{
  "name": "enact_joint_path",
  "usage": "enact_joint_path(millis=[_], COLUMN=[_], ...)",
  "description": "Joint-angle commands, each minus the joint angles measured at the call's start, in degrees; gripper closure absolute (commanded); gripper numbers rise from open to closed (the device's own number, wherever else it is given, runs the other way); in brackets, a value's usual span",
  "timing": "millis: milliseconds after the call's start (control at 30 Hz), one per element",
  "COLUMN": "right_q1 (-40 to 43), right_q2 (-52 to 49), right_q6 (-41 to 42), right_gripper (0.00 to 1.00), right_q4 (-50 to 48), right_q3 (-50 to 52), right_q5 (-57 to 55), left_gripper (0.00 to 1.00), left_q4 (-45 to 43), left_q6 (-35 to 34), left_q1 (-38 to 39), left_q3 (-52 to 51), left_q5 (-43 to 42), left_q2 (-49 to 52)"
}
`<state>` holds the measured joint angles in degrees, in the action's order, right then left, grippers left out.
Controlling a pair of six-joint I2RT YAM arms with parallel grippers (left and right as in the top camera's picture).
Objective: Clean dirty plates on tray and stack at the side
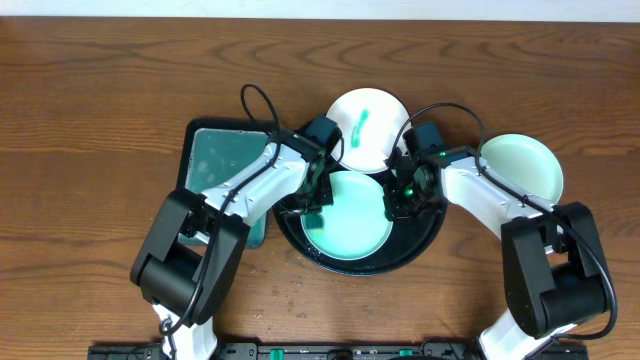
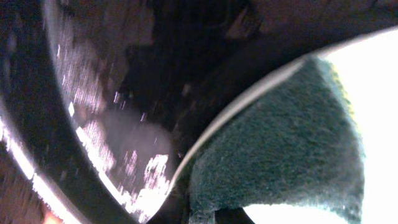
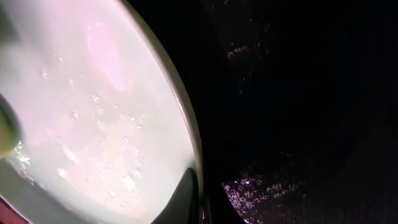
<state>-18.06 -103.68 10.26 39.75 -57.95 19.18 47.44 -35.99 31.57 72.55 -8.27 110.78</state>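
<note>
Three plates. One plate point(image 1: 347, 222), wet and tinted teal, lies in the round black tray point(image 1: 425, 240) toward the desk's point(image 1: 100, 80) front edge. A smeared plate point(image 1: 367, 128) sits just behind the tray. A plain plate point(image 1: 522, 165) lies toward the right edge, with open desk behind it.

The left fingers point(image 1: 316, 200) are closed on a dark green sponge point(image 2: 280, 143) at the wet plate's left rim. The right fingers point(image 1: 398, 198) are closed at its right rim. One rectangular tray point(image 1: 225, 160) with teal contents sits just left.
</note>
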Motion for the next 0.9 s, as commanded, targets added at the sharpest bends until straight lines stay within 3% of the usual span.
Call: enact_joint_path(millis=[0,200,367,567,867], right_q1=[-0.1,-0.1,-0.1,-0.1,-0.1], right_q2=[-1.1,-1.1,-1.1,-1.1,-1.1], right_q6=[-0.7,-0.7,-0.7,-0.6,-0.7], right_gripper=[0.99,0.99,0.99,0.99,0.99], right_q4=[0.2,0.1,0.1,0.3,0.2], right_q3=[0.6,0.6,0.6,0.6,0.6], right_q5=[-2.9,-2.9,-2.9,-2.9,-2.9], left_gripper=[0.93,0.93,0.93,0.93,0.93], left_q4=[6.4,9.6,-0.6,-12.6,-12.1], left_q6=[0.1,1.8,11.4,10.7,7.9], left_q1=[-2.4,-1.2,2.6,9.8,12.1], left_q3=[-2.9,-2.9,-4.1,-4.9,-4.8], left_q5=[16.5,13.6,-7.1,-25.7,-27.3], left_q2=[2.5,2.5,2.5,2.6,1.7])
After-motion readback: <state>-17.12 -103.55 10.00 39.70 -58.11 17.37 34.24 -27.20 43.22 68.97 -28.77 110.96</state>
